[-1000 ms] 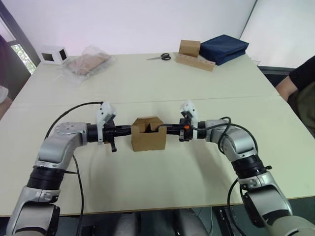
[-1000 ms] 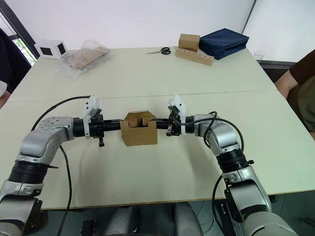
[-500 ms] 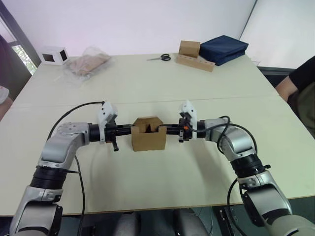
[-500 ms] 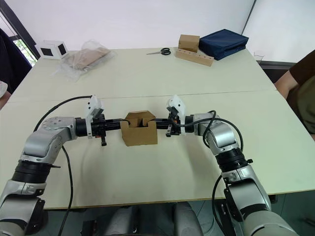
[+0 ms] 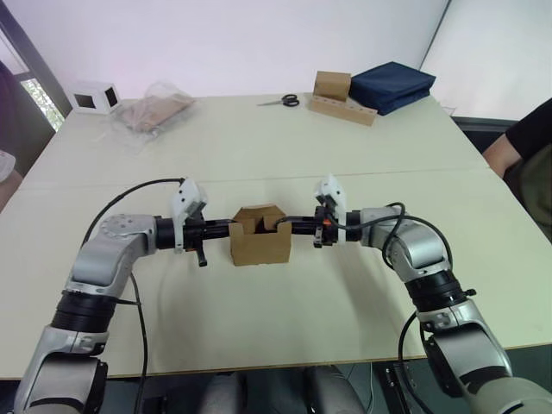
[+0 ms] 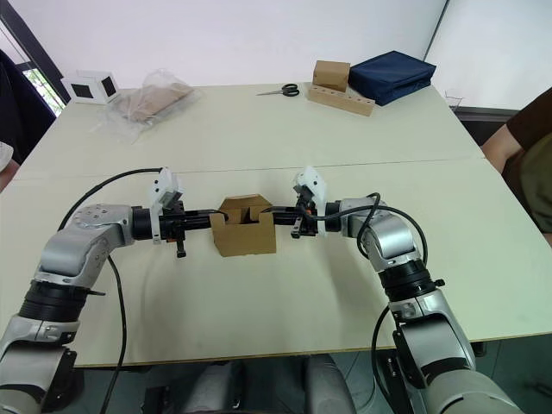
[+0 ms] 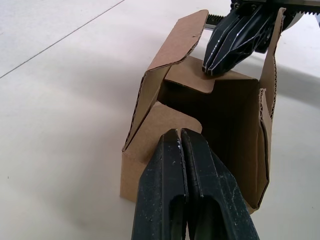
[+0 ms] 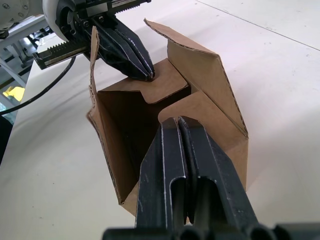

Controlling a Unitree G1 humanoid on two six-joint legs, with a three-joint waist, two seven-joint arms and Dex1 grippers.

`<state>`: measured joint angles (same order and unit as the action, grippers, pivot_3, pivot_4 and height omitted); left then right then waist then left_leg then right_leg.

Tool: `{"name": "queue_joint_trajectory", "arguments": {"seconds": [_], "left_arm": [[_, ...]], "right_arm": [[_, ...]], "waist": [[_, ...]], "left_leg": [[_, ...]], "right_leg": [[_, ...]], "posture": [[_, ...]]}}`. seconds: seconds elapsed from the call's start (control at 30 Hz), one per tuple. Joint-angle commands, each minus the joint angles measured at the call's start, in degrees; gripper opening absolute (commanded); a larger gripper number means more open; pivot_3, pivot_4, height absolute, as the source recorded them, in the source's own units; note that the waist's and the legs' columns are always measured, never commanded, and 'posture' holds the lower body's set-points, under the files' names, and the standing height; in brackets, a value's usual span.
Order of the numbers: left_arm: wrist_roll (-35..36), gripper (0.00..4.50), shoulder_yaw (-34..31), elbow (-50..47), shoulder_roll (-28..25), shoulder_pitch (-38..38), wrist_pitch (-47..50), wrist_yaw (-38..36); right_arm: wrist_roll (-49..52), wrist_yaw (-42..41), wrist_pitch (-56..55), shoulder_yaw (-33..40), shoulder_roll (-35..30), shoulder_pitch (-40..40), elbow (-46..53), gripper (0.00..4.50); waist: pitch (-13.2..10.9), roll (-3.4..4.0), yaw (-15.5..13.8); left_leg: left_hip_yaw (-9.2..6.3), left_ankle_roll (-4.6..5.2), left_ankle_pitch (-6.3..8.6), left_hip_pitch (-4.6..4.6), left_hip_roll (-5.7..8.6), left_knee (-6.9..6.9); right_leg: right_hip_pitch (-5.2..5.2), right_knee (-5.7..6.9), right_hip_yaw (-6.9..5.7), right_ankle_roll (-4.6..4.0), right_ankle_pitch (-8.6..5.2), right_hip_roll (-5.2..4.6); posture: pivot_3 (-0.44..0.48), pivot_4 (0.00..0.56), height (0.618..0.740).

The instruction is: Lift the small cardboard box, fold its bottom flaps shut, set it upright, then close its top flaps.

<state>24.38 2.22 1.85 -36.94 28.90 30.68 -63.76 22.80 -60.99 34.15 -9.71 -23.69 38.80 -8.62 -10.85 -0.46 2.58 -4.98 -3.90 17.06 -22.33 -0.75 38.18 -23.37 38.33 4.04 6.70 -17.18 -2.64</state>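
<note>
The small cardboard box, plain brown, stands on the table midway between my two arms with its top open. Its two long flaps stand up; the two short end flaps are tipped inward. My left gripper is shut, and in the left wrist view its tips rest on the nearer end flap. My right gripper is also shut, its tips on the opposite end flap. Each wrist view shows the other gripper's shut fingers pressing across the opening. Neither gripper clamps any cardboard.
At the table's far side lie a white box with dark windows, a plastic bag, scissors, a brown box on a tan strip and a navy bag. A person sits at the right edge.
The left arm has edged slightly toward the box. The box and right gripper have stayed put.
</note>
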Motion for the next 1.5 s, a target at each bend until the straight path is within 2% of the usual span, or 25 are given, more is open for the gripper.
{"name": "queue_joint_trajectory", "arguments": {"seconds": [0.03, 0.27, 0.4, 0.53, 0.67, 0.8, 0.93, 1.1, 1.23, 1.5], "left_arm": [[2.03, 0.05, -2.40, -0.91, -1.05, 0.91, 1.29, -0.41], [7.55, 0.05, -7.73, -3.09, -3.09, 3.21, 6.61, 0.01], [8.12, 0.05, -8.66, -2.30, -5.16, 3.40, 7.01, -0.81], [5.91, 0.05, -7.81, 2.80, -6.20, 5.45, 4.36, -1.13], [3.05, 0.05, -6.06, 10.77, -4.20, 10.31, 0.76, -0.52], [-0.62, 0.05, -3.18, 20.51, 0.07, 16.02, -3.97, -1.03], [-3.00, 0.05, -1.09, 26.83, 3.35, 19.27, -7.32, -2.86], [-6.09, 0.05, 0.92, 35.75, 8.23, 22.74, -12.73, -4.20], [-6.93, 0.05, 0.75, 38.64, 9.98, 24.15, -14.14, -5.65], [-7.14, 0.05, 0.47, 38.23, 11.48, 24.18, -14.16, -7.78]], "right_arm": [[2.40, 0.42, 1.28, 3.53, -1.29, 1.50, 4.37, 0.00], [4.79, 1.75, 4.16, 7.01, -3.04, 1.35, 8.15, 0.00], [5.68, 2.24, 5.39, 8.70, -4.92, 0.73, 10.18, 0.00], [8.90, 2.09, 8.57, 10.77, -7.62, -1.55, 15.11, 0.00], [13.17, 1.93, 12.31, 10.79, -8.99, -4.58, 22.64, 0.00], [15.56, 4.02, 14.45, 8.17, -6.91, -6.91, 28.10, 0.00], [14.40, 5.89, 13.44, 4.72, -4.64, -7.99, 28.77, 0.00], [9.30, 8.08, 9.33, -0.62, -1.74, -7.10, 24.49, 0.00], [7.76, 8.98, 7.57, -1.71, -0.32, -6.43, 23.03, 0.00], [6.49, 10.77, 6.67, -2.63, 2.76, -5.26, 19.88, 0.00]], "waist": [[0.00, 0.00, 0.00], [-0.01, -0.01, 0.03], [-0.02, 0.00, 0.03], [-0.02, 0.00, -0.03], [-0.03, 0.00, -0.22], [-0.03, 0.00, -0.08], [-0.03, -0.01, 0.03], [-0.03, -0.01, 0.01], [-0.03, -0.01, -0.01], [-0.03, -0.01, 0.07]], "left_leg": [[0.00, 0.00, 0.00, 0.00, 0.00, 0.00], [-0.01, 0.00, 0.00, -0.06, 0.00, -0.01], [-0.01, 0.00, 0.00, -0.07, 0.00, -0.01], [0.00, 0.00, 0.00, -0.07, 0.00, -0.01], [-0.03, 0.00, 0.00, -0.09, 0.01, -0.02], [-0.03, 0.00, 0.00, -0.09, 0.02, -0.01], [-0.02, 0.01, 0.00, -0.09, 0.02, -0.01], [-0.01, 0.00, 0.00, -0.10, 0.02, -0.01], [-0.01, 0.00, 0.00, -0.11, 0.04, 0.00], [-0.04, -0.01, -0.01, -0.12, 0.03, -0.01]], "right_leg": [[0.00, 0.00, 0.00, 0.00, 0.00, 0.00], [-0.04, -0.01, 0.00, 0.00, 0.00, 0.00], [-0.06, -0.01, 0.00, 0.00, 0.00, 0.00], [-0.06, -0.02, 0.00, 0.00, 0.00, 0.00], [-0.05, -0.05, -0.04, 0.00, 0.00, 0.00], [-0.04, -0.04, -0.04, 0.00, 0.00, 0.00], [-0.06, -0.05, -0.04, 0.00, 0.00, 0.01], [-0.07, -0.04, -0.03, 0.00, 0.00, 0.01], [-0.07, -0.05, -0.03, 0.00, 0.00, -0.01], [-0.09, -0.05, -0.04, 0.00, 0.00, 0.00]], "posture": [[0.000, 0.150, 0.740], [0.000, 0.150, 0.740], [0.000, 0.150, 0.740], [0.000, 0.150, 0.740], [0.000, 0.150, 0.740], [0.000, 0.150, 0.740], [0.000, 0.150, 0.740], [0.000, 0.150, 0.740], [0.000, 0.150, 0.740], [0.000, 0.150, 0.740]]}}
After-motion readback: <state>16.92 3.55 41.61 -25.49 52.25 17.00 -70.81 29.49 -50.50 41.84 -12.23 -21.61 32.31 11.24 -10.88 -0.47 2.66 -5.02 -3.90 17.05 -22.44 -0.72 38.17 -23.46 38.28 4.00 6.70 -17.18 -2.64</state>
